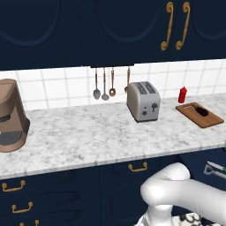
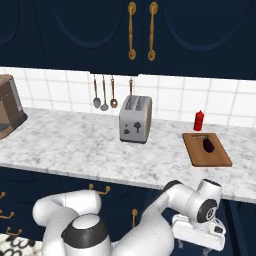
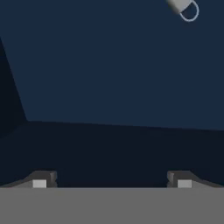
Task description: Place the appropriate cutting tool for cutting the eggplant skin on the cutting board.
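The brown cutting board (image 1: pixel 208 120) (image 2: pixel 211 158) lies on the marble counter at the right. The dark eggplant (image 1: pixel 202 110) (image 2: pixel 208 145) rests on it. My arm reaches down below the counter's front edge, where the white hand (image 2: pixel 198 234) hangs in front of the dark blue cabinets. In the hand view my gripper (image 3: pixel 112 179) is open, its tips wide apart with nothing between them, over a dark blue surface. The end of a silvery-grey tool with a ring loop (image 3: pixel 183 8), which looks like the cutting tool, pokes in at the top right, well away from the fingers.
A toaster (image 1: pixel 143 101) (image 2: pixel 135 120) stands mid-counter, with a red bottle (image 1: pixel 182 94) (image 2: pixel 199 120) behind the board. A brown coffee machine (image 1: pixel 11 117) sits far left. Utensils (image 1: pixel 104 84) hang on the wall. A thin green-and-white tool (image 1: pixel 215 169) lies below counter level at the right.
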Robot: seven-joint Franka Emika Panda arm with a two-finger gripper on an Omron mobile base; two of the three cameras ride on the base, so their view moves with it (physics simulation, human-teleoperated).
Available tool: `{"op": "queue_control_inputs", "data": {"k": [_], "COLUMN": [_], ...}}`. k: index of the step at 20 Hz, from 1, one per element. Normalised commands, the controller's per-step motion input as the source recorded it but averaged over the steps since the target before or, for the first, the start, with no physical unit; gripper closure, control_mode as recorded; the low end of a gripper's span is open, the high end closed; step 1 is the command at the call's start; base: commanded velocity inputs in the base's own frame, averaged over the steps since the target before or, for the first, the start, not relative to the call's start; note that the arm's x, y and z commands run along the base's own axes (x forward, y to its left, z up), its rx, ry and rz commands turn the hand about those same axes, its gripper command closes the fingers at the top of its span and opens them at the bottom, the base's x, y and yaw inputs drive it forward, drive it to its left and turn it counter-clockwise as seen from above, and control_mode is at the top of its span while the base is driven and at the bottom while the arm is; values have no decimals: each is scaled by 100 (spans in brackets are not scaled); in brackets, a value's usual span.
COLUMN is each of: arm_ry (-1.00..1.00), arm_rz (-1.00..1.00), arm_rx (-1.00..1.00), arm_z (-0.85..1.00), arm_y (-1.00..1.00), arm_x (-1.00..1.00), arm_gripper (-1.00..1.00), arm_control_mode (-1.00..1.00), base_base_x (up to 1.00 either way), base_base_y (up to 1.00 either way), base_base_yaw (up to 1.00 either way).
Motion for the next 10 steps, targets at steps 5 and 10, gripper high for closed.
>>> {"op": "queue_control_inputs", "data": {"k": [5,10], "arm_ry": [0,-5], "arm_rz": [14,25], "arm_rx": [7,2], "arm_z": [12,-24], "arm_y": [-20,0], "arm_x": [94,40], "arm_gripper": [-100,-100], "arm_control_mode": [-100,-100], "base_base_x": [0,0], "base_base_y": [0,0], "base_base_yaw": [0,0]}}
